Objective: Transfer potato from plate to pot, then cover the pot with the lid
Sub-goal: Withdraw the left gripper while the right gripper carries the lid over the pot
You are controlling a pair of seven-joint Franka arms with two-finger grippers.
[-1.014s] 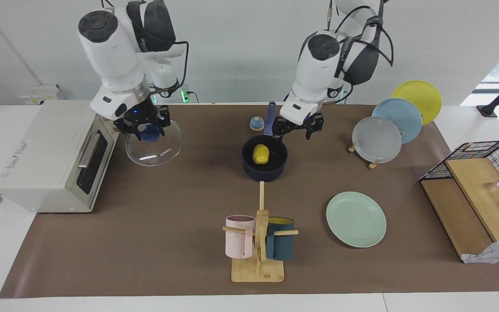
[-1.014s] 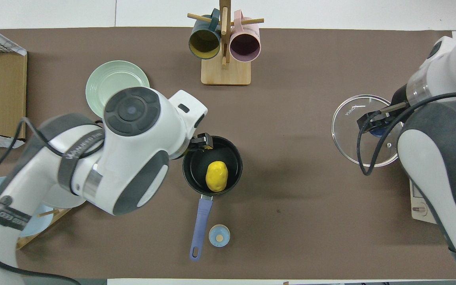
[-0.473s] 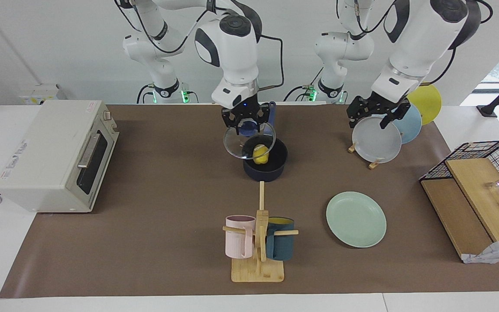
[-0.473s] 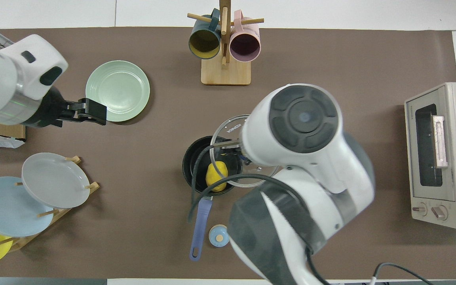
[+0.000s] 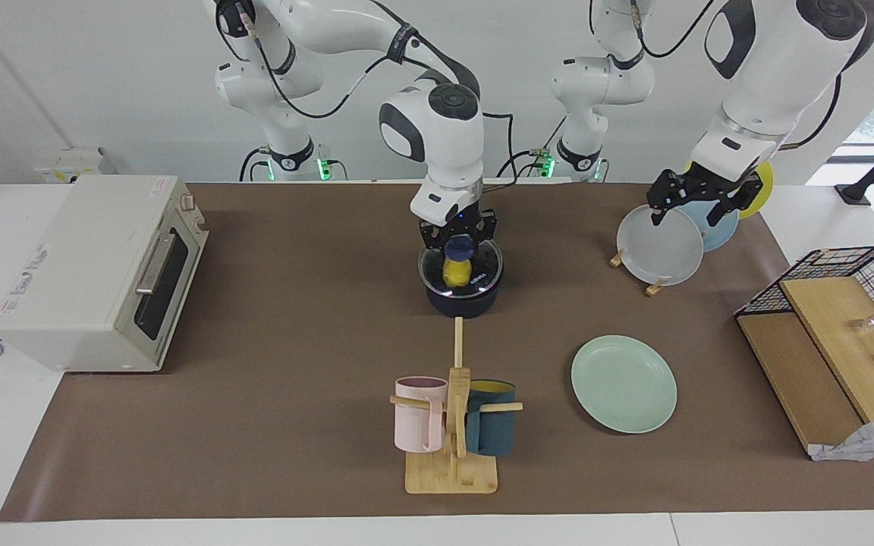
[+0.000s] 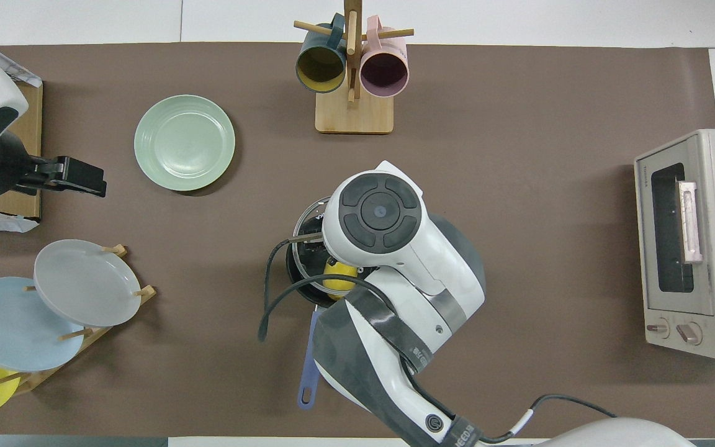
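Brown matting covers the table. I see the right gripper (image 5: pixel 458 236) pointing straight down from its bent arm, clamped on the knob of the glass lid (image 5: pixel 460 270), which is just above the navy pot (image 5: pixel 461 301). Through the glass shows the yellow potato (image 5: pixel 455 272), inside the pot. My left gripper (image 5: pixel 696 199) hangs over the plate rack (image 5: pixel 653 288), jaws spread wide, holding nothing. Mint-green plate (image 5: pixel 624 384) lies bare.
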